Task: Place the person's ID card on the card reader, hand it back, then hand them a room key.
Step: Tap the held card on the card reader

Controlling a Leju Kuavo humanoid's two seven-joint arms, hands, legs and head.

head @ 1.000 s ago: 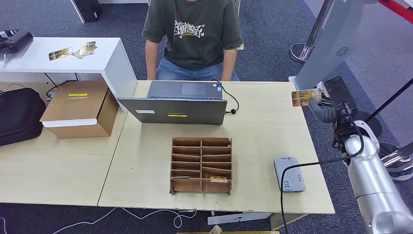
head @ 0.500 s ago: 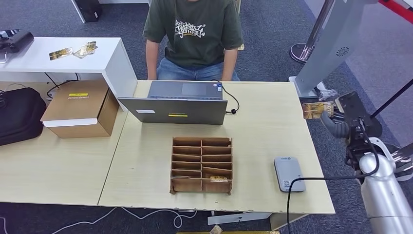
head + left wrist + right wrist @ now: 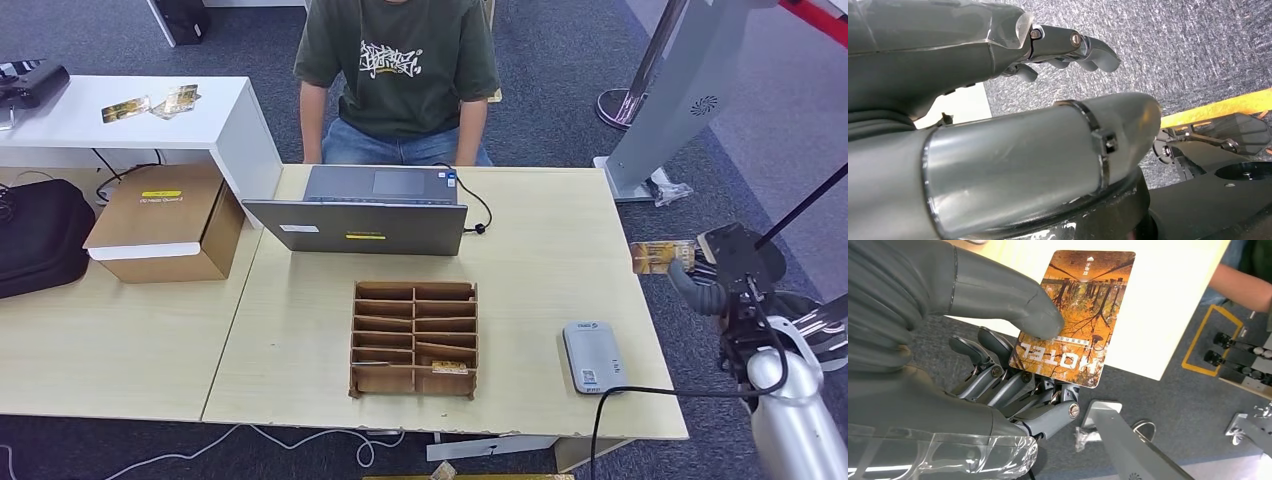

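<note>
head view: card seemingly flat, tableward

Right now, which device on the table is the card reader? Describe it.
On the light wooden table, look toward its near right corner. The card reader is the flat grey slab right of the cardboard organizer, with the robot arm's black cable running past its near end.

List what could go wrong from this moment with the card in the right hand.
1. The right hand pinches the card at one end only, so it could slip or twist loose, probably onto the carpet, since in the head view it sits past the table edge.
2. The card reader lies near the table's front right corner with the arm's cable hanging past it; the cable could snag and drag the reader.
</note>
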